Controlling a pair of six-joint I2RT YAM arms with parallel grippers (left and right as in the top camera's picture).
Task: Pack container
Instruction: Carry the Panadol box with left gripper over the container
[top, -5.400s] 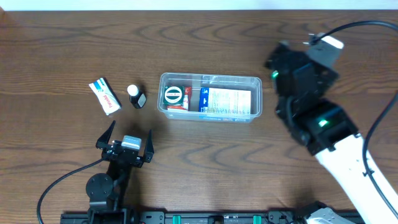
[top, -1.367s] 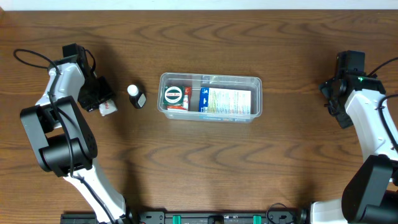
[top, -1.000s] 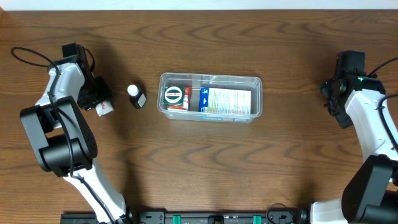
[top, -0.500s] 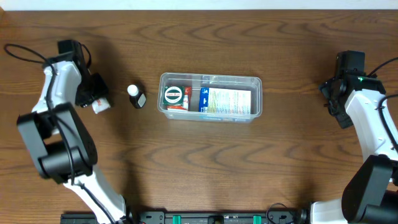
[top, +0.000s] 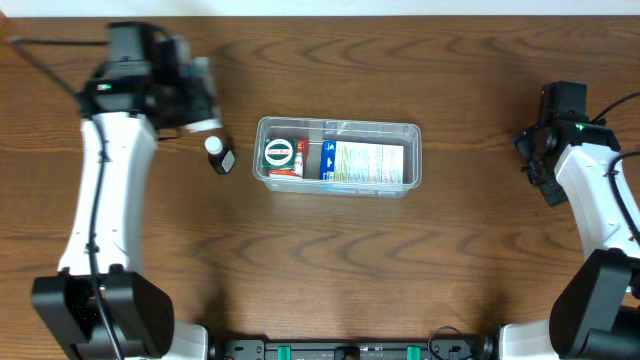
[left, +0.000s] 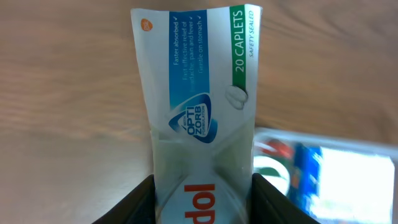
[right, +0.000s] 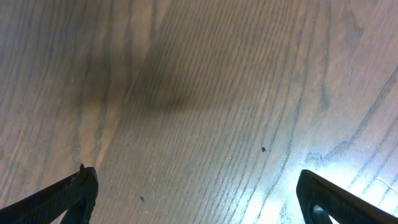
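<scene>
White-and-blue caplet box (left: 196, 93) is pinched in the left tool (left: 204, 186), up above the wood surface (top: 400, 260) left of the clear container (top: 340, 123) sitting mid-surface, so I'd say mid-carry: next swing over and lower it in, right tool (right: 202, 193) wide open, empty.

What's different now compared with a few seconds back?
The left gripper took hold of the caplet box that lay left of the small bottle, lifted it and carried it toward the container. The right gripper, open, withdrew to the right. Bottle and container stayed put.
</scene>
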